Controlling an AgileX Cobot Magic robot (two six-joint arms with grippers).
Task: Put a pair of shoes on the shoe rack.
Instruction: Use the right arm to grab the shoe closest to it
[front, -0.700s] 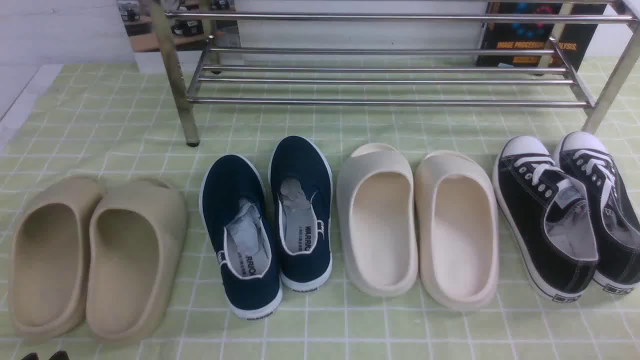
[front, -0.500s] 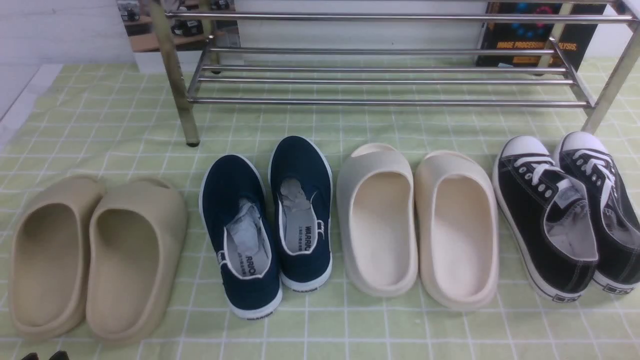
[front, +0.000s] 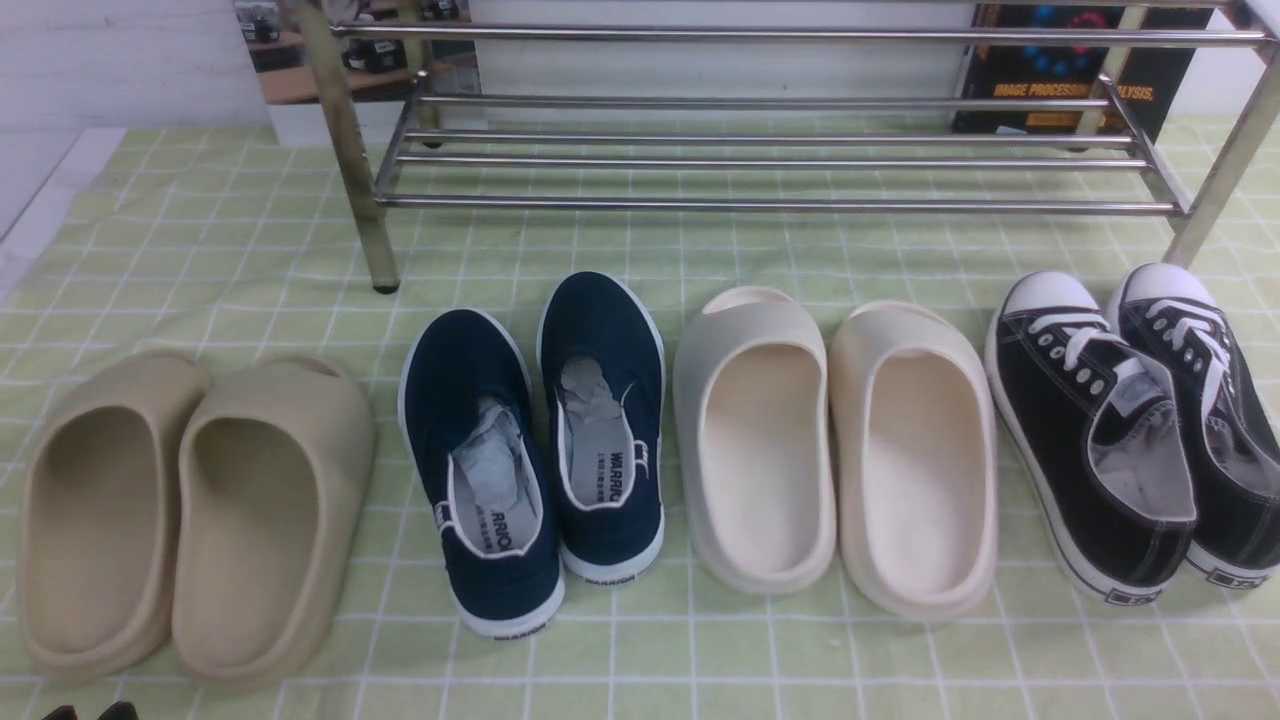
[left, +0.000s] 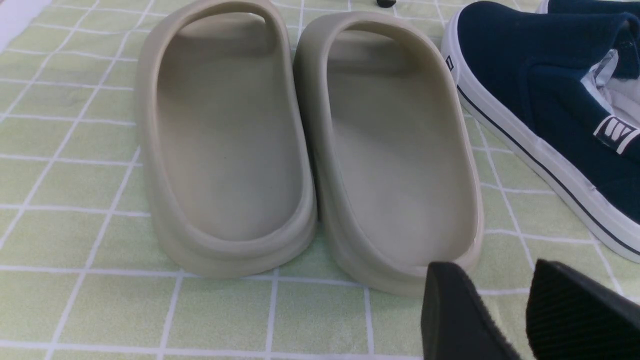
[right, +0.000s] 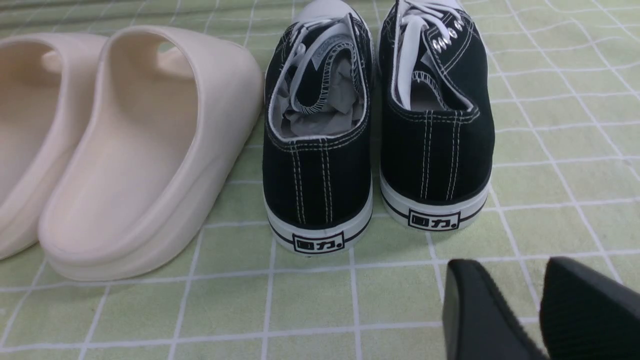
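Note:
The pair of shoes, two black lace-up sneakers with white toe caps, stands side by side at the far right of the checked cloth, one next to the other, toes toward the rack. The right wrist view shows their heels. My right gripper hovers behind those heels, apart from them, open with only cloth between its fingers. Across the back stands the chrome shoe rack with bare rails. My left gripper is open and empty behind the tan slides; its tips show at the front view's bottom edge.
A row of other footwear lies left of the sneakers: cream slides, navy slip-ons and tan slides. A dark box stands behind the rack. The rack's legs rest on the green cloth.

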